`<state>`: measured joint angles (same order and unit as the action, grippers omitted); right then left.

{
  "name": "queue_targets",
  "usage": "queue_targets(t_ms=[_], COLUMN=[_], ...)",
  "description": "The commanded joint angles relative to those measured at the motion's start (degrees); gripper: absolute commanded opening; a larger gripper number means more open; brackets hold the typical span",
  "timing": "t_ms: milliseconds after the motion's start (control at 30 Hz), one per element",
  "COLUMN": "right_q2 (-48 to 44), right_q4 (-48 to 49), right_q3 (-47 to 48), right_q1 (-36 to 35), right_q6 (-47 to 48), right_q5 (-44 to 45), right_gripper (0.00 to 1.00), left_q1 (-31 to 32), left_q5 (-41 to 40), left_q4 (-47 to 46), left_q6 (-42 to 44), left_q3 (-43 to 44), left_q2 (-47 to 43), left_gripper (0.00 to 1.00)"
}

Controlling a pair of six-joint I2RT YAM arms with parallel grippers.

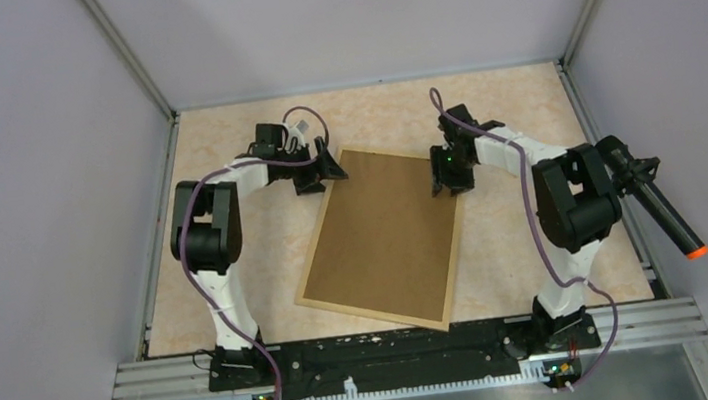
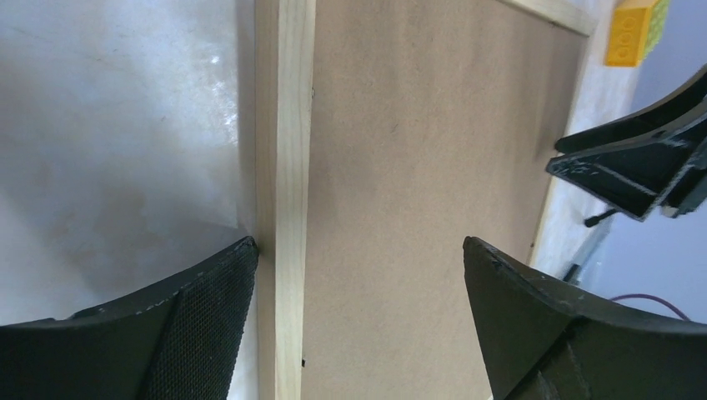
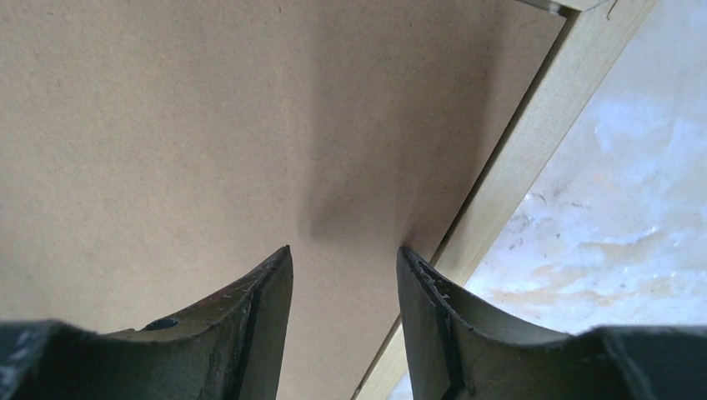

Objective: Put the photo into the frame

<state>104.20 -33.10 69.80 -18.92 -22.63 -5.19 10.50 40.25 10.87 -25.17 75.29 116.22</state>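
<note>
The frame (image 2: 283, 167) has a rim of pale, bare wood, matt and finely grained. Its brown board (image 3: 208, 108) is smooth and dull, like fibreboard. The marbled table (image 2: 108, 125) has a faint sheen. The left gripper (image 2: 358, 250) has matt black plastic jaws, one with a mesh-textured face.

A robot test cell in a lab: plain grey panels (image 1: 28, 197) wall in a beige marbled counter (image 1: 380, 111) on three sides. A left arm (image 1: 217, 226) and a right arm (image 1: 571, 195) stand bolted to a metal rail (image 1: 149, 379) at 6 o'clock; an orange-tipped black rod (image 1: 669, 219) juts out at 3 o'clock.
</note>
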Motion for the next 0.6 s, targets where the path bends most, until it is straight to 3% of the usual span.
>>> queue_targets(t_ms=[0, 167, 300, 400, 500, 567], right_q2=[5.5, -0.5, -7.6, -13.1, -19.0, -22.2], right_q4=[-0.6, -6.4, -8.7, -7.6, -4.1, -3.0], right_q3=[6.5, 11.2, 7.0, -0.4, -8.8, -13.2], right_q1=[-1.6, -1.7, -1.5, -0.7, 0.2, 0.5], right_q6=[3.7, 6.2, 6.1, 3.8, 0.2, -1.4], right_q5=[0.4, -0.9, -3.7, -6.7, -10.5, -11.3], right_gripper=[0.51, 0.60, 0.61, 0.59, 0.53, 0.50], left_q1=[0.4, 0.5, 0.8, 3.5, 11.4, 17.1], left_q5=[-8.0, -15.1, -8.0, -0.8, 6.4, 7.2], left_q4=[7.5, 11.6, 9.3, 2.3, -9.9, -16.3], left_q6=[5.2, 8.2, 5.0, -0.5, -8.4, -12.1], left_q3=[-0.6, -0.9, -6.5, -13.3, -19.5, -21.3], left_q2=[-4.1, -11.9, -18.6, -23.1, -24.1, -23.3], left_gripper=[0.98, 0.99, 0.95, 0.89, 0.80, 0.72])
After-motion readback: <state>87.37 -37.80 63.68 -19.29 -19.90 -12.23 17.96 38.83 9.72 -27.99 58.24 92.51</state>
